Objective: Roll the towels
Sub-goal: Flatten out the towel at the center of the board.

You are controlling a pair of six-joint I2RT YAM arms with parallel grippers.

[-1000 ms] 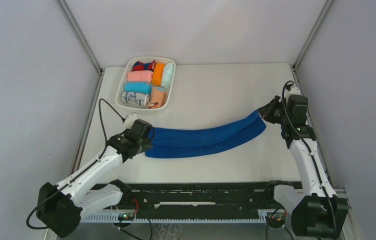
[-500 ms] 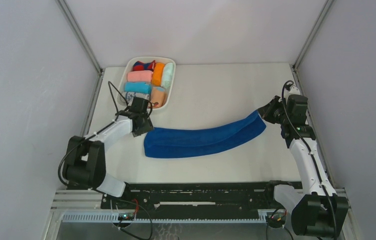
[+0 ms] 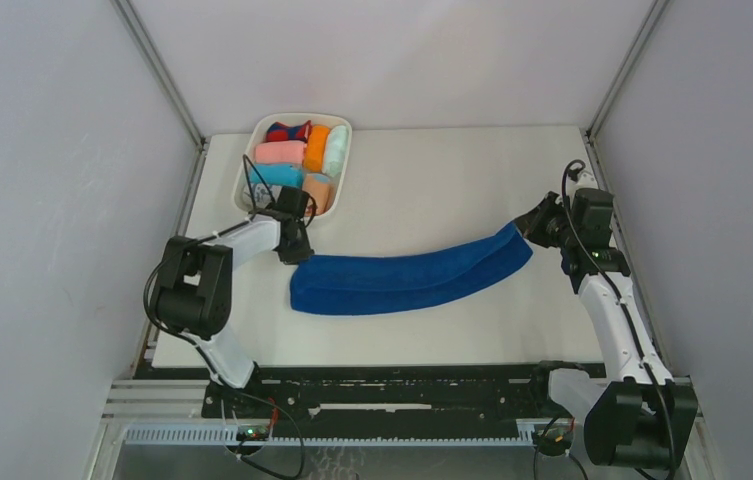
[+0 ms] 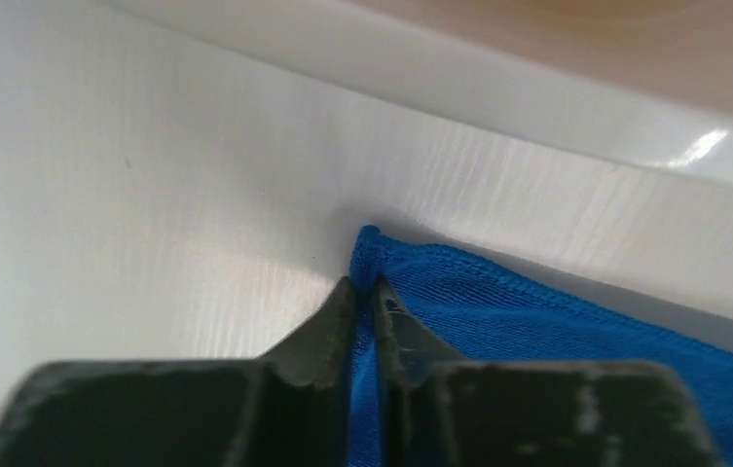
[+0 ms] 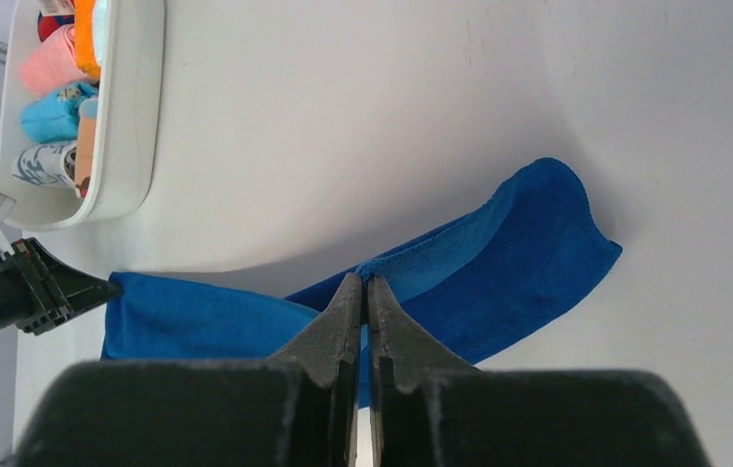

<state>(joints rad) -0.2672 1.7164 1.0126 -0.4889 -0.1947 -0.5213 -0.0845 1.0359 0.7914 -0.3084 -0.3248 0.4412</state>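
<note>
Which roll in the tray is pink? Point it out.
The pink roll, crosswise on the left of the tray, just beyond the light-blue roll.

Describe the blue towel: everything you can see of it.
The royal-blue terry towel is long and looks folded lengthwise into a curved band with a stitched hem. It lies on the white table. The left gripper pinches its left corner near the tray; the right gripper pinches its raised right end.
</note>
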